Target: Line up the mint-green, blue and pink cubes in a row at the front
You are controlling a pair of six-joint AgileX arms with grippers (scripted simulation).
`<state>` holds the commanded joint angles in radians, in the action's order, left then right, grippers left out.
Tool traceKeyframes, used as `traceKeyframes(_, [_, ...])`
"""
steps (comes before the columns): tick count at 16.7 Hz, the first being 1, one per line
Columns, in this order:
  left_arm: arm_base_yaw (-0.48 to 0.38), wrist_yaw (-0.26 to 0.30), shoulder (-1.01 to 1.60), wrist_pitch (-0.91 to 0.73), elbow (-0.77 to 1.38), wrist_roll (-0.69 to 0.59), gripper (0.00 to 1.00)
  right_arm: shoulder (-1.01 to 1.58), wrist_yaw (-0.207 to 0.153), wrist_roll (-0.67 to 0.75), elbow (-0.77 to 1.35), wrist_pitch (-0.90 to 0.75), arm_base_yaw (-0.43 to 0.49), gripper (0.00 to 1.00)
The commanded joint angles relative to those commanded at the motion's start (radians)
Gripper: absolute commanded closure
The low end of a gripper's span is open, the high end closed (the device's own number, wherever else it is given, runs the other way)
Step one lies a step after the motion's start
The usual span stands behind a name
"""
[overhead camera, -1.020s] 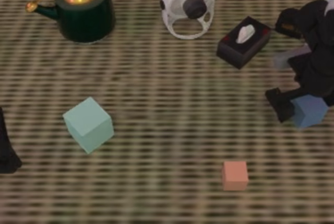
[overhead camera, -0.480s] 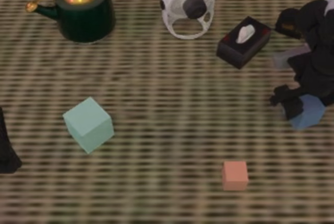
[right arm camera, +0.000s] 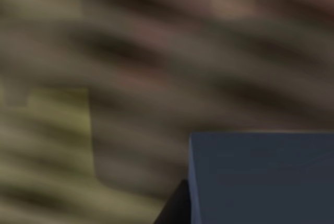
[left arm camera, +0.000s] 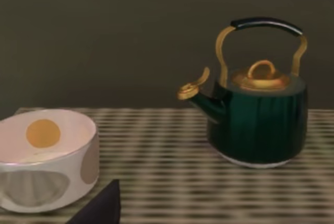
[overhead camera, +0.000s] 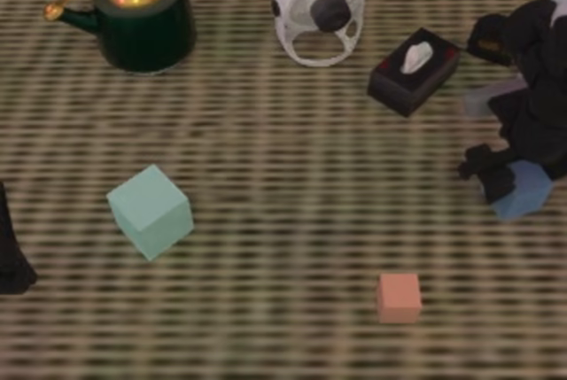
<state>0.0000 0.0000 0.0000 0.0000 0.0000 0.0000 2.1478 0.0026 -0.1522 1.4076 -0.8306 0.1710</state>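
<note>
Black right fingers (overhead camera: 509, 187) clamp the blue cube (overhead camera: 530, 192) at the table's right edge.

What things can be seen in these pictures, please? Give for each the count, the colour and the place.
mint-green cube: 1, pale mint green, left of the table's middle.
pink cube: 1, salmon pink, front, right of the middle.
blue cube: 1, dusty blue, right edge, under the right gripper.
kettle: 1, dark green with gold lid, back left.
white holder: 1, white with a dark round part, back middle.
tissue box: 1, black, back right.
table: 1, woven brown and cream.
right gripper: 1, black, closed around the blue cube.
left gripper: 1, black, parked at the left edge.
</note>
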Motion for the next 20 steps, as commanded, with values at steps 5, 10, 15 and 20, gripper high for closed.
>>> traceKeyframes(5, [0.0, 0.0, 0.0, 0.0, 0.0, 0.0, 0.0, -0.037, -0.004, 0.002, 0.037, -0.051, 0.002, 1.0])
traceKeyframes(10, [0.0, 0.0, 0.0, 0.0, 0.0, 0.0, 0.0, -0.098, -0.005, -0.001, 0.14, -0.223, 0.009, 1.0])
traceKeyframes(15, [0.0, 0.0, 0.0, 0.0, 0.0, 0.0, 0.0, -0.116, -0.005, 0.0, 0.163, -0.255, 0.009, 1.0])
traceKeyframes(20, [0.0, 0.0, 0.0, 0.0, 0.0, 0.0, 0.0, -0.107, -0.003, 0.07, 0.172, -0.263, 0.056, 1.0])
